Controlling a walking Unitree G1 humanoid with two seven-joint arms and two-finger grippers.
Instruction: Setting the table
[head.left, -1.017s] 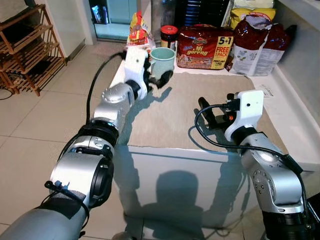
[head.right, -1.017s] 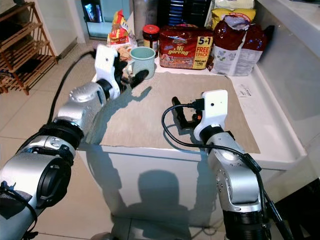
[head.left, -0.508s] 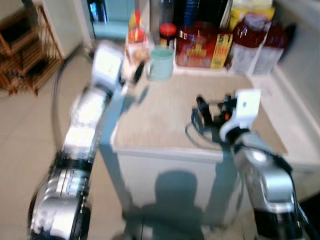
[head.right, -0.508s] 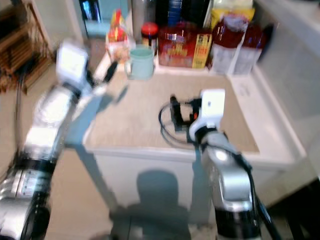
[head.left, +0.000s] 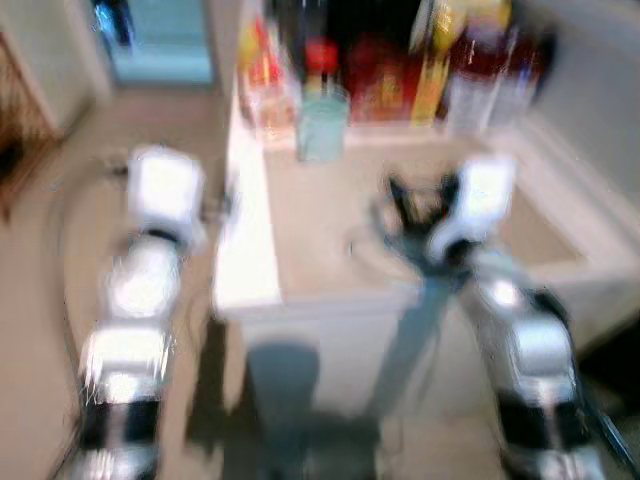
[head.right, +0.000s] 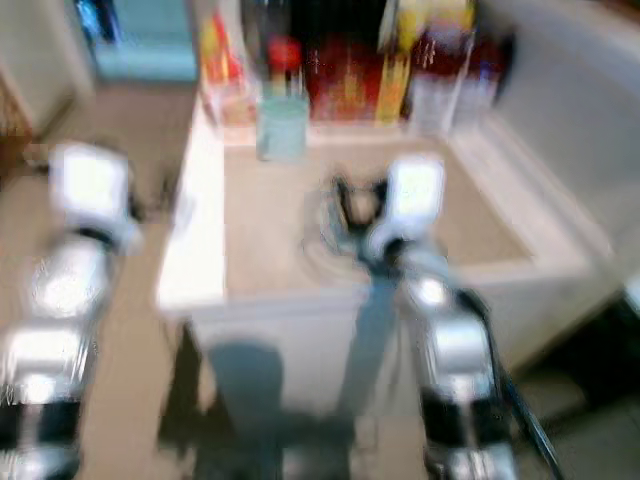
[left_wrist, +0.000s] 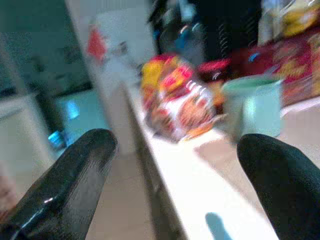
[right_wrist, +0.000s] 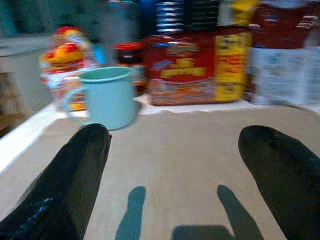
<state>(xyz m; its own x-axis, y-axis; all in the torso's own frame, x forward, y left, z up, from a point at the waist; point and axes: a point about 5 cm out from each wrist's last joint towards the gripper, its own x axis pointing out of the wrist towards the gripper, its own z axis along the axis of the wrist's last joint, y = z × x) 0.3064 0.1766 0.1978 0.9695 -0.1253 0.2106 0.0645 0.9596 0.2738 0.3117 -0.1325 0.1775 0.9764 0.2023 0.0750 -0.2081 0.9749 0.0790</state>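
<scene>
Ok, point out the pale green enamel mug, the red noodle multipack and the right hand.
Pale green enamel mug (right_wrist: 107, 97), right wrist view, on its side wall.
Red noodle multipack (right_wrist: 185, 70), right wrist view, on its front face.
Right hand (right_wrist: 175, 175), right wrist view, midway between its fingertips.

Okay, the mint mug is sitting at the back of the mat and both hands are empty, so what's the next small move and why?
Probably ease the right hand forward toward the mint mug. Its fingers are open with nothing between them, it hovers over the mat, and the mug stands upright ahead of it. The left hand is off the counter's edge.

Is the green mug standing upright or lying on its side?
Upright: the green mug stands on its base on the counter, with its open rim facing up.
</scene>
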